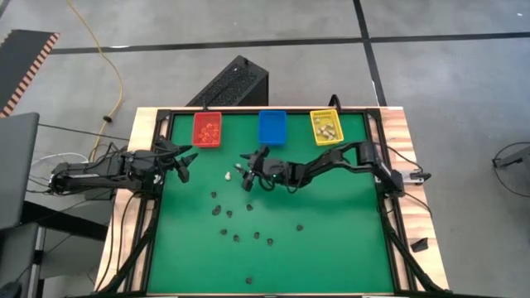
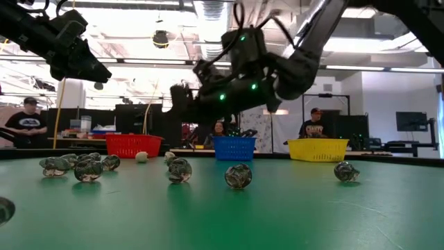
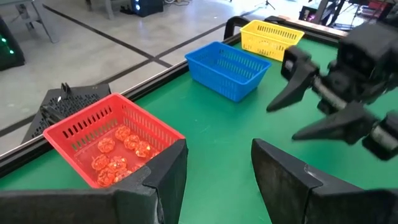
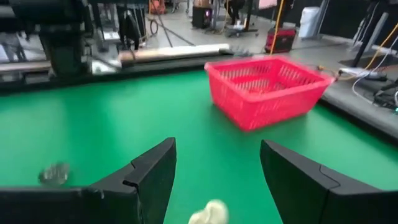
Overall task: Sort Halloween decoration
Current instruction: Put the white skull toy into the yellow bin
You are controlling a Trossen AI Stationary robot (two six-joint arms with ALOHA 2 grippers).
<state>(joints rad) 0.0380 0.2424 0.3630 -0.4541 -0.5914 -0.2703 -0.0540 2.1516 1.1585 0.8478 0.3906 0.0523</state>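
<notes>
Right tool (image 4: 214, 171) wide open, empty, just over one cream-white trinket (image 4: 209, 213) on green worktop (image 1: 331, 248). Left tool (image 3: 217, 168) open, empty, near red bin (image 3: 112, 143). Black trinkets (image 1: 236, 223) scattered mid-worktop.

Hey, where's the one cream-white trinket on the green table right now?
In the high view the cream-white trinket lies on the green table just left of the open right gripper, below and between the red bin and the blue bin.
</notes>
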